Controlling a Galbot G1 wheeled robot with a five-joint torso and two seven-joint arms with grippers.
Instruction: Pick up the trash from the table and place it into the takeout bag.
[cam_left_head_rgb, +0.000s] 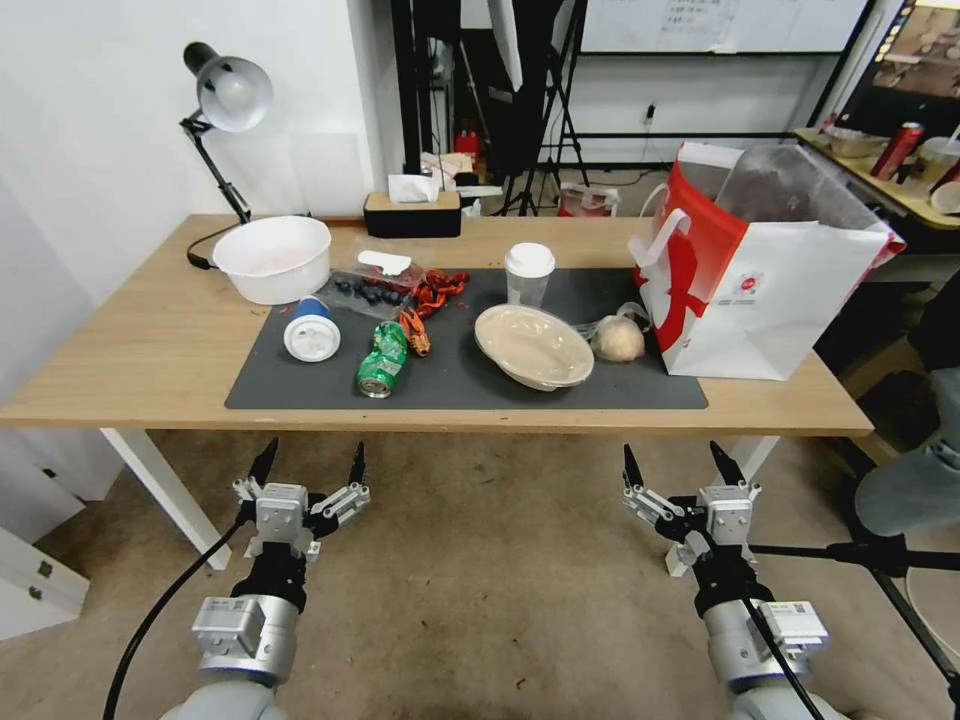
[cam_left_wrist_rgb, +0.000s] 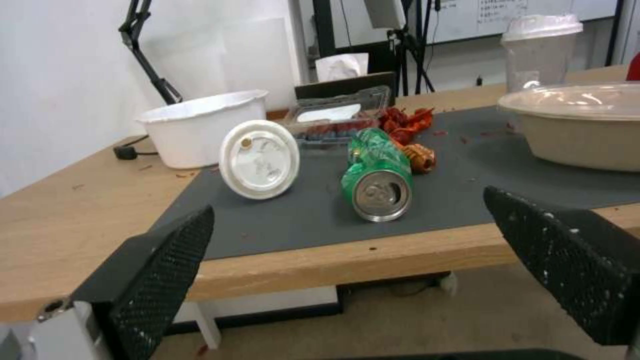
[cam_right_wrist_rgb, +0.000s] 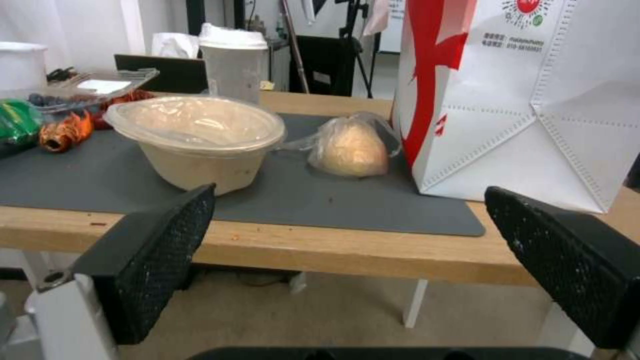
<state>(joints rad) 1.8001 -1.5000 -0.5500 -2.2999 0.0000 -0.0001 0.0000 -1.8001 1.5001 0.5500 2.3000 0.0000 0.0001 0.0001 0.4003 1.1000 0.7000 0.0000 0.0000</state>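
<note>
**Both grippers held open short of the table, litter untouched**

The left gripper (cam_left_head_rgb: 309, 468) is held in front of the table (cam_left_head_rgb: 120, 370), a little above its top, its two fingers spread wide with nothing between them. Ahead of it, on the left part of the dark mat (cam_left_head_rgb: 620, 385), the blue cup (cam_left_head_rgb: 311, 329) is seen lying on its side, its white lid turned toward the near edge. Just beside it lies the crushed can (cam_left_head_rgb: 382, 360), its long axis running from the near edge toward the back of the table, so that the opened end faces the left gripper. Behind these, a white tub (cam_left_head_rgb: 273, 258), a clear box of dark berries (cam_left_head_rgb: 365, 287) and red crayfish shells (cam_left_head_rgb: 438, 290) are set.

Toward the middle, the clear cup (cam_left_head_rgb: 528, 274) stands upright, and the lidded bowl (cam_left_head_rgb: 532, 346) rests tilted in front of it. The bun in its plastic bag (cam_left_head_rgb: 618, 338) lies between the bowl and the takeout bag (cam_left_head_rgb: 770, 290), near both. The takeout bag stands at the right end of the table, mouth open.

The right gripper (cam_left_head_rgb: 683, 466) is likewise held in front of the table edge, a little above the top, fingers wide apart and empty. The bowl and bun lie ahead of it, so the right arm is judged the nearer one for those and for the takeout bag; the can and blue cup fall nearer to the left arm.
</note>
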